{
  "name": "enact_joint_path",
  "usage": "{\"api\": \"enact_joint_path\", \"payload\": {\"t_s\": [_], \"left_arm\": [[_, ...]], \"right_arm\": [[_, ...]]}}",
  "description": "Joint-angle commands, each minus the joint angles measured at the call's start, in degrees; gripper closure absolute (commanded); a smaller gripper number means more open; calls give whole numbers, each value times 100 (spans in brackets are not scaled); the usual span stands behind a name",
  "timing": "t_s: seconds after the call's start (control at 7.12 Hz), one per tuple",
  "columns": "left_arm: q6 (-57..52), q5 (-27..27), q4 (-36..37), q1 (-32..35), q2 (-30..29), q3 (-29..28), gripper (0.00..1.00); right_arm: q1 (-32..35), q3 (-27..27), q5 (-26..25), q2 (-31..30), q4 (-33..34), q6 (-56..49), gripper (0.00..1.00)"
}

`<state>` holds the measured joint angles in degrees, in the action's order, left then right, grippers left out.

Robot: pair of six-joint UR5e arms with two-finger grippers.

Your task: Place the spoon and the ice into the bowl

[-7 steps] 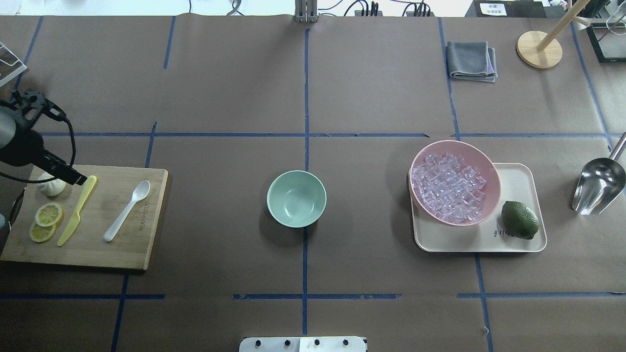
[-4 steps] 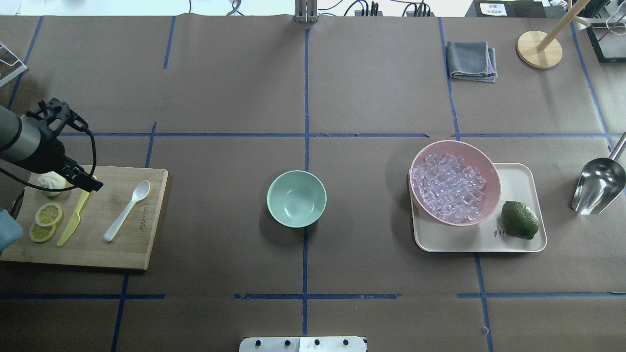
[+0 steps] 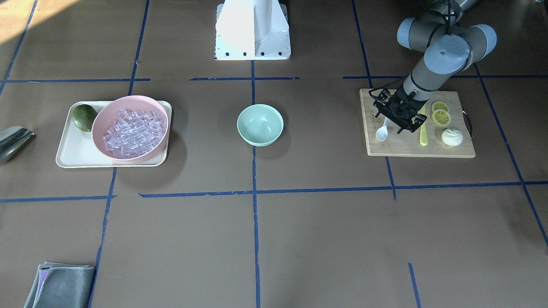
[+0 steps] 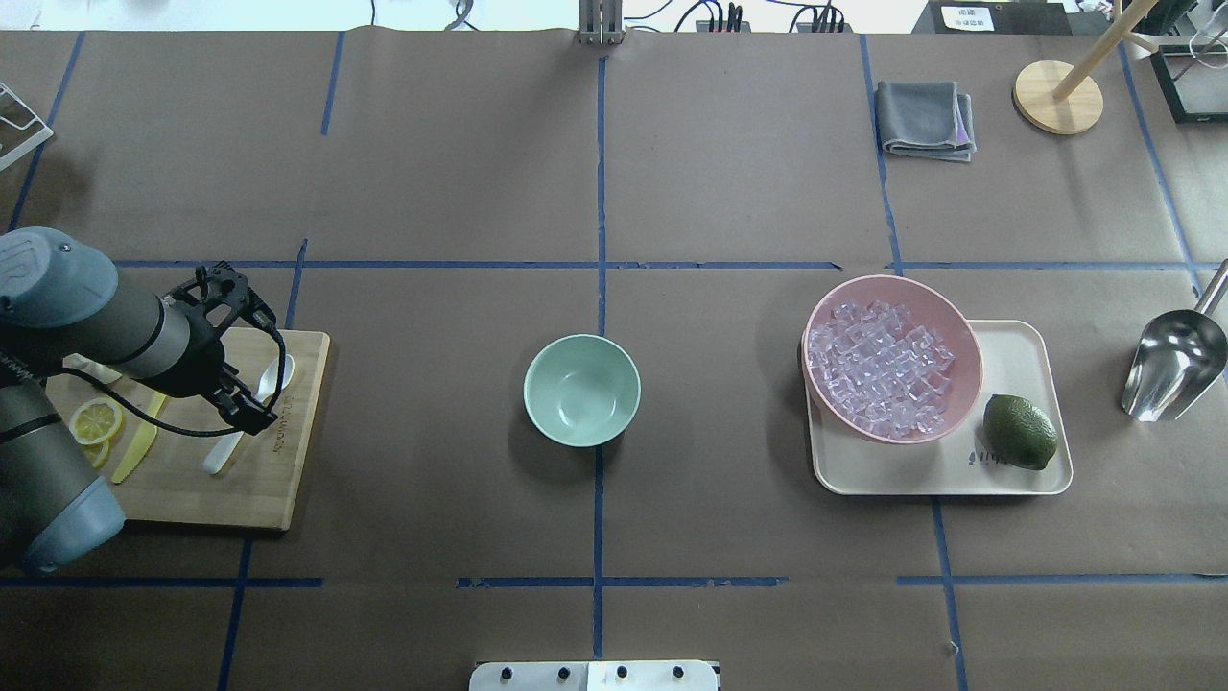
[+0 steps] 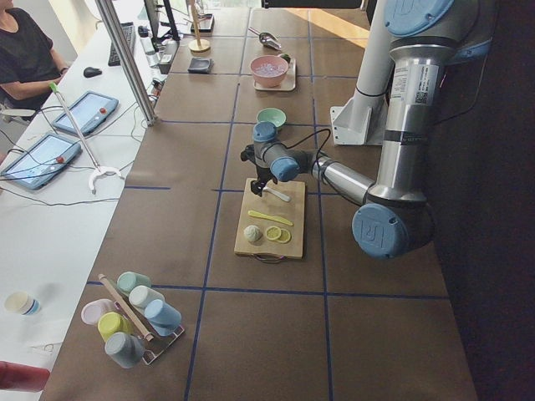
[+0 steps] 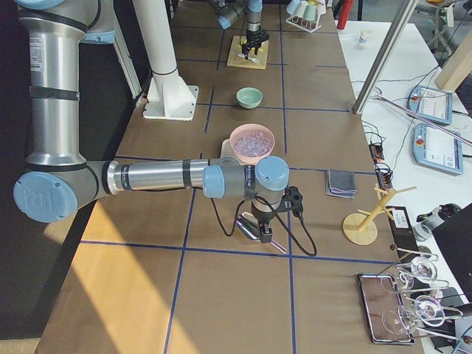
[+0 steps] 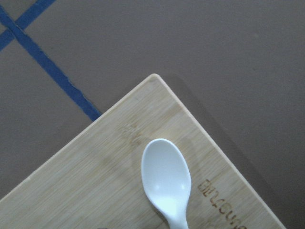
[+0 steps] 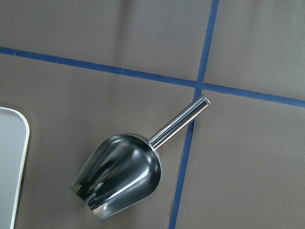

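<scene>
The white spoon (image 4: 275, 374) lies on a wooden cutting board (image 4: 249, 480) at the left, scoop toward the far side. It also shows in the left wrist view (image 7: 167, 179). My left gripper (image 4: 247, 408) hovers right over the spoon's handle and looks open in the front view (image 3: 391, 122). The mint-green bowl (image 4: 581, 390) stands empty at the table's middle. The ice (image 4: 878, 369) fills a pink bowl (image 4: 967, 331) on the right. My right gripper (image 6: 264, 234) shows only in the right side view, above a metal scoop (image 8: 119, 174); I cannot tell its state.
On the board lie a yellow-green knife (image 4: 134, 456), lemon slices (image 4: 94, 420) and a white bun (image 3: 451, 137). The pink bowl shares a cream tray (image 4: 1017, 345) with an avocado (image 4: 1020, 432). The scoop (image 4: 1172, 365) lies right of the tray. A grey cloth (image 4: 924, 118) lies far right.
My left arm has swung right across the board, from over the bun and knife to over the spoon. Nothing else has moved.
</scene>
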<state>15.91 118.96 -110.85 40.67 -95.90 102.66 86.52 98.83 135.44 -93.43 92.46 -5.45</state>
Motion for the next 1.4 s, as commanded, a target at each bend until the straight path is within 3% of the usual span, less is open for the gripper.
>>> {"api": "enact_joint_path", "payload": {"t_s": [0.0,0.28,0.7,0.98,1.26], "left_arm": [[-9,5,2,-7,-8,-35,34],[0,31,2,-7,18,-35,66],[0,31,11,-15,45,-26,92],[17,49,37,-7,53,35,100],[715,354,866,-7,-452,498,100]], "right_arm": [[-3,-4,0,0,0,0,1],[5,-4,0,0,0,0,1],[-3,-4,9,0,9,18,1],[-3,-4,9,0,9,18,1],[-3,5,9,0,0,18,1]]}}
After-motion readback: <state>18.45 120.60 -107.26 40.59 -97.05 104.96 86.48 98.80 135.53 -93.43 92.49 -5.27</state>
